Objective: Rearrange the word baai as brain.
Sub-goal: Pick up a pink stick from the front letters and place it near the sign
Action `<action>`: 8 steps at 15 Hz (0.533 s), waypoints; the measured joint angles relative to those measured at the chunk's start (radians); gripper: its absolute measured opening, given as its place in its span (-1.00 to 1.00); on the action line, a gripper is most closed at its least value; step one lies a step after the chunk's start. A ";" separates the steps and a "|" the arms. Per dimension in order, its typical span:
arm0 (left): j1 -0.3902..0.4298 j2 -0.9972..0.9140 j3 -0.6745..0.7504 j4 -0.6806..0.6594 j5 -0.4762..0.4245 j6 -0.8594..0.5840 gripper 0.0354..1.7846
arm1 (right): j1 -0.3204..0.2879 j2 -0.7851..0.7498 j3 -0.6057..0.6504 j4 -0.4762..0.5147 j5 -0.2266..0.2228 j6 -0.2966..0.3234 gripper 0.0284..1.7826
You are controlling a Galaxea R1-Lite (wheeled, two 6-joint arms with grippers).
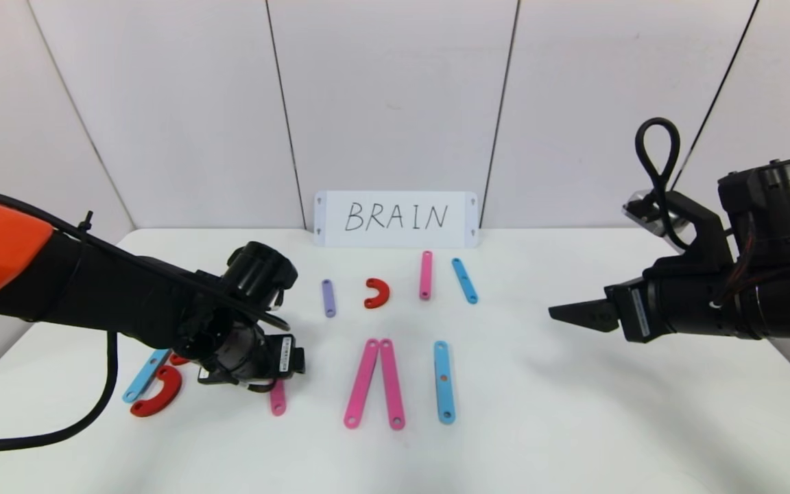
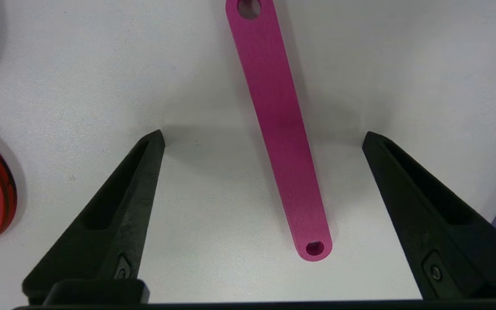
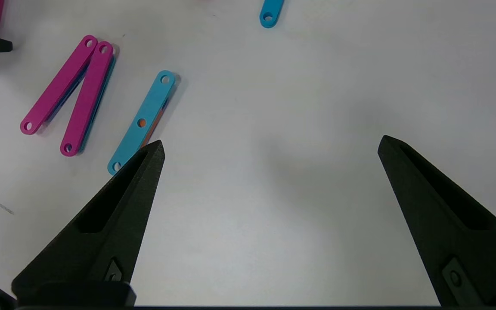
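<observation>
Taking the white card handwritten BRAIN (image 1: 396,219), propped at the back of the white counter (image 1: 573,412), as landmark: the flat plastic letter pieces lie in two loose rows in front of it, and by my reading the word is far from spelled. Nearest the card sit a short purple strip (image 1: 328,298), a small red half-ring curve (image 1: 376,293), a short pink strip (image 1: 426,274) and a short blue strip (image 1: 465,280), all apart from one another. Farther from the card, straight out from its middle, two long pink holed strips (image 1: 375,383) meet at their far-from-robot ends in an A shape without a crossbar, and a long blue holed strip (image 1: 443,381) lies alone just to their right as an I. Off to the card's left front, a blue strip (image 1: 144,376) with two red half-ring curves (image 1: 158,393) beside it forms a B, partly hidden by the arm. The left gripper (image 2: 263,137) hangs low there, jaws spread wide and holding nothing, straddling a single long pink strip (image 2: 280,137) that rests flat on the counter. The right gripper (image 3: 269,146) hovers well to the card's right front over bare counter, jaws wide apart and empty. R and N are unbuilt, so most of the rearranging looks still ahead.
</observation>
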State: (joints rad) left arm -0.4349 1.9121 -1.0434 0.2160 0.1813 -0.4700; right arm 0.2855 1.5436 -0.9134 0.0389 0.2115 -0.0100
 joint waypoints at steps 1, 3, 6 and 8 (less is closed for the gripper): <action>-0.001 0.001 0.000 0.000 0.000 0.000 0.63 | 0.000 0.000 0.000 0.000 0.000 0.000 0.95; -0.005 0.001 0.002 0.000 0.000 0.000 0.29 | 0.000 0.000 0.001 0.000 0.000 0.000 0.95; -0.010 0.001 0.004 0.000 0.000 0.000 -0.35 | 0.000 0.000 0.001 0.000 0.000 0.000 0.95; -0.012 0.001 0.006 0.000 0.000 0.000 -0.65 | 0.000 0.000 0.001 -0.001 0.000 0.000 0.95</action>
State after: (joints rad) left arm -0.4472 1.9132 -1.0372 0.2160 0.1813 -0.4698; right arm 0.2857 1.5436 -0.9121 0.0383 0.2117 -0.0104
